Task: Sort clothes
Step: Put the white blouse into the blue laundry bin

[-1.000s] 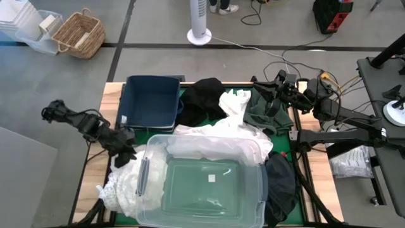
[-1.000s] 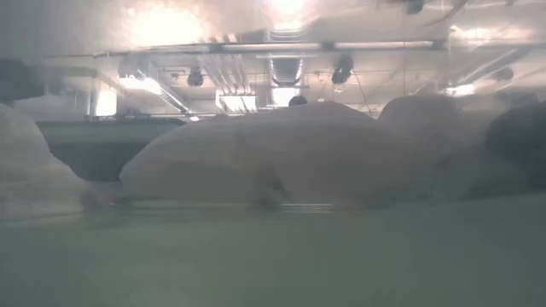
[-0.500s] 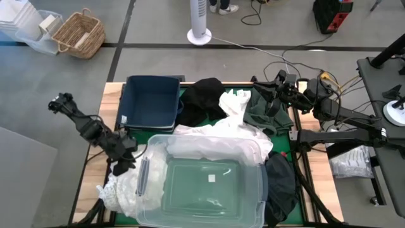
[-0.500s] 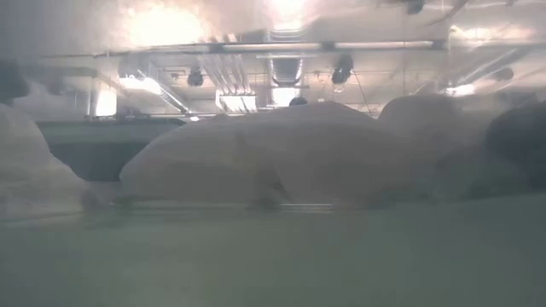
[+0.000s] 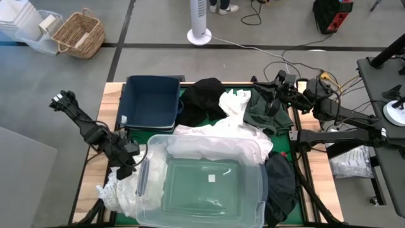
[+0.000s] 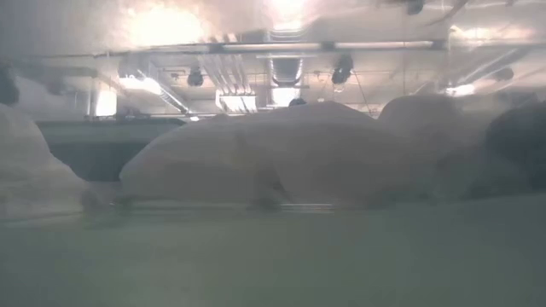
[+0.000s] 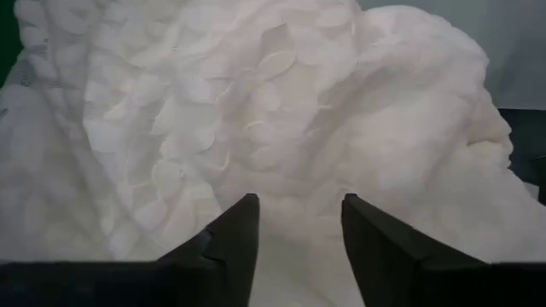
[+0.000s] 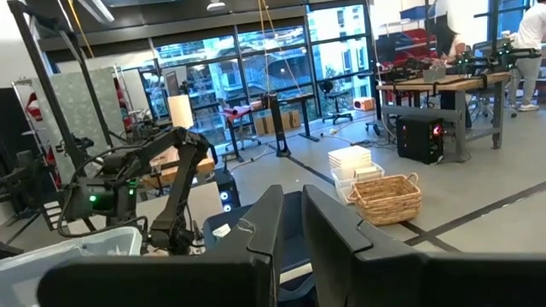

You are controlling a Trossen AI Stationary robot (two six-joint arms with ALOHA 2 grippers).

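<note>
Left gripper (image 7: 294, 223) (fingers parted) over white textured garment (image 7: 256, 111); nothing held.

Desk (image 5: 111, 95) occupies the centre of the high view. A bin (image 5: 150, 102) sits at its upper left. A tub (image 5: 202, 182) fills the lower centre, with a garment (image 5: 212, 147) lying behind it. A textured garment (image 5: 120, 189) lies just left of the tub, at lower left. Upper centre, right of the bin, lies a bunched garment (image 5: 202, 100); a garment (image 5: 234, 103) touches its right side, and another (image 5: 266, 113) lies further right. One more garment (image 5: 280, 183) lies right of the tub. The left claw (image 5: 123, 166) is over the textured garment; the right claw (image 5: 262, 90) sits at the upper right. Off the desk, a basket (image 5: 79, 33) stands upper left, a fan (image 5: 199, 22) top centre.
</note>
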